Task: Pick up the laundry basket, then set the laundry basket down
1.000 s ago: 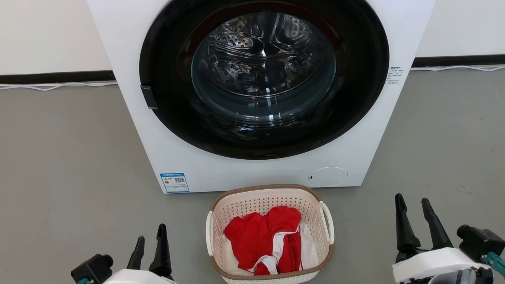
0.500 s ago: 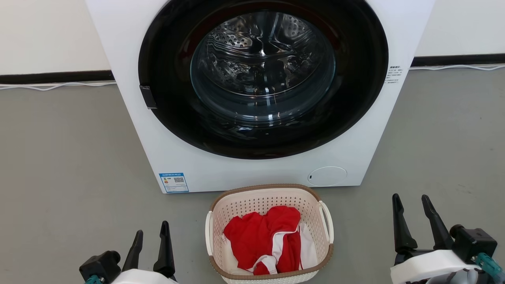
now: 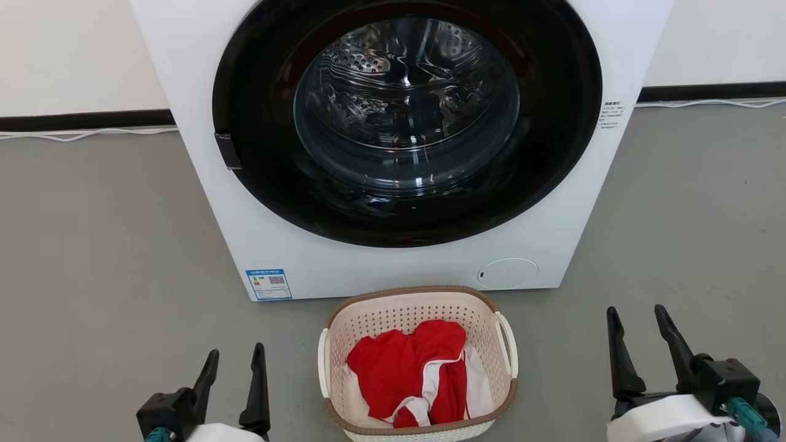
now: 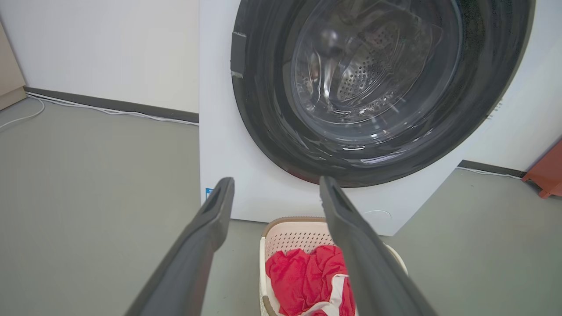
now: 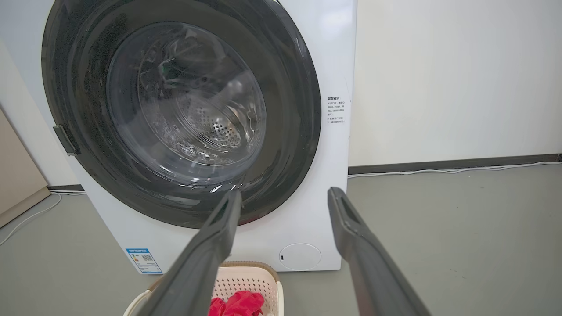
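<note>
Moved: since a second ago our left pincer [image 3: 236, 348] has slid a little toward the basket [image 3: 393, 316], and our right pincer [image 3: 634, 308] has edged slightly inward. The whole head view has drifted a touch as well, so the camera has shifted. The basket lies as it did.
Left pincer: spread and holding nothing, at the lower left of the head view, apart from the basket's left handle [image 3: 321, 362].
Right pincer: spread and holding nothing, at the lower right, well apart from the right handle [image 3: 508, 344].
Basket: upright on the floor [image 3: 92, 245], just in front of the washer [image 3: 368, 270], between our two pincers and touched by neither.
Contents: a red cloth [image 3: 405, 362] with white trim, heaped over something white.
Washer: white, with a round dark-ringed glass door; we see the steel drum through it.
Floor: grey, with a white cable [image 3: 86, 132] running along the dark skirting.
</note>
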